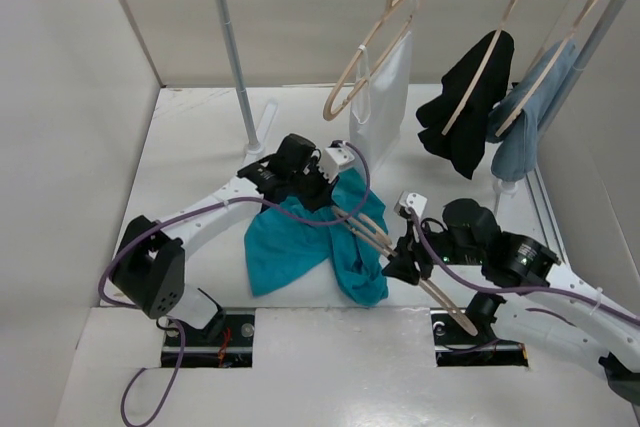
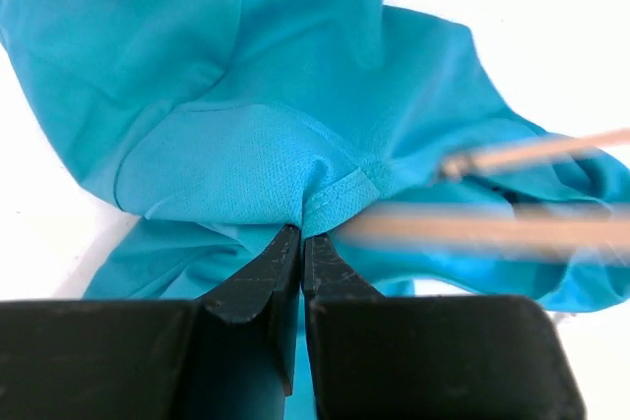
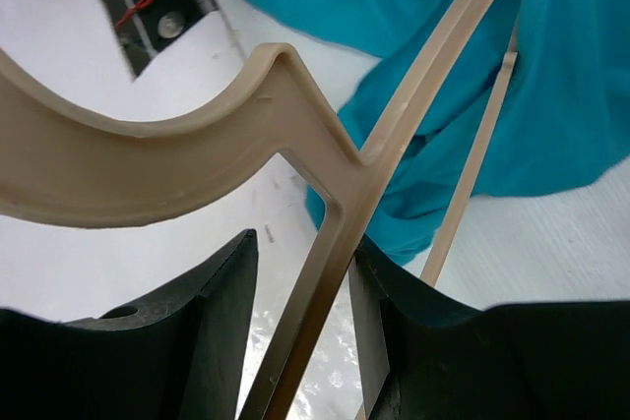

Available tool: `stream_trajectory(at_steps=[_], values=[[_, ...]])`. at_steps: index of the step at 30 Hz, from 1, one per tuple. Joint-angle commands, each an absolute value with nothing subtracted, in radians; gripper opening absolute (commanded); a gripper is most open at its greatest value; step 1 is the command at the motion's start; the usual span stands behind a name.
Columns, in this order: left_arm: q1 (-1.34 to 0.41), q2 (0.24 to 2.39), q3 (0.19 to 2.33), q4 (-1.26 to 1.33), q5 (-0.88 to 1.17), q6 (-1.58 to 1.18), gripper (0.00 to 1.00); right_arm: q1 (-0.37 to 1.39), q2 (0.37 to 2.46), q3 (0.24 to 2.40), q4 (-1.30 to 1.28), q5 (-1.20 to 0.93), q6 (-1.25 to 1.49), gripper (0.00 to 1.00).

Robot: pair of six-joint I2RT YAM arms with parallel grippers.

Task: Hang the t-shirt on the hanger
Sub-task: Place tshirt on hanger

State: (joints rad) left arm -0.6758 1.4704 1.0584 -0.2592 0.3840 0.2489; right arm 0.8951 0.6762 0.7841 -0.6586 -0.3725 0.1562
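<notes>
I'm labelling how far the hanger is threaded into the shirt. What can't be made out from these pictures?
- Top external: the hanger's far end, hidden under folds of the t-shirt.
- Left wrist: its bars are blurred, too near the lens.
- Right wrist: its hook is cut off by the left edge. Whether the right gripper clamps it is unclear, as a gap shows beside one finger.

**Bright, even light; blur close to the fingers**

Soft overhead light fills all three views, leaving only faint shadows. Just ahead of the left gripper (image 2: 301, 235) the weave of the t-shirt (image 2: 246, 145) is sharp, but the hanger (image 2: 512, 228) to the right of its tips smears into a pale streak. Beneath the right gripper (image 3: 303, 243) the table (image 3: 98, 272) washes out near-white with small glints. Both grippers' own fingers sit dark and soft-edged.
</notes>
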Motion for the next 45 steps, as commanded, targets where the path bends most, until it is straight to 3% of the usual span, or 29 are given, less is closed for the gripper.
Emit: stream_trajectory(at_steps=[1, 12, 20, 30, 37, 39, 42, 45], values=[[-0.67, 1.413, 1.095, -0.316, 0.423, 0.212, 0.0, 0.894, 0.67, 0.785, -0.598, -0.232, 0.199, 0.0], [-0.67, 1.402, 1.118, -0.336, 0.434, 0.239, 0.0, 0.894, 0.693, 0.834, -0.626, -0.127, 0.218, 0.0], [-0.693, 1.378, 1.201, -0.385, 0.58, 0.193, 0.0, 0.894, 0.779, 0.761, -0.359, -0.163, 0.209, 0.0], [-0.703, 1.195, 1.072, -0.298, 0.781, 0.138, 0.0, 0.894, 0.916, 0.756, -0.1, -0.178, 0.078, 0.0], [-0.726, 1.151, 1.062, -0.316, 0.801, 0.172, 0.0, 0.894, 0.977, 0.756, 0.023, -0.225, 0.014, 0.0], [-0.726, 1.15, 1.062, -0.334, 0.789, 0.187, 0.08, 0.894, 0.977, 0.747, 0.054, -0.251, 0.003, 0.0], [-0.726, 1.124, 1.052, -0.383, 0.735, 0.261, 0.43, 0.894, 0.977, 0.738, 0.072, -0.284, -0.008, 0.0], [-0.726, 1.075, 1.062, -0.439, 0.663, 0.385, 0.5, 0.894, 0.977, 0.724, 0.072, -0.311, -0.029, 0.0]])
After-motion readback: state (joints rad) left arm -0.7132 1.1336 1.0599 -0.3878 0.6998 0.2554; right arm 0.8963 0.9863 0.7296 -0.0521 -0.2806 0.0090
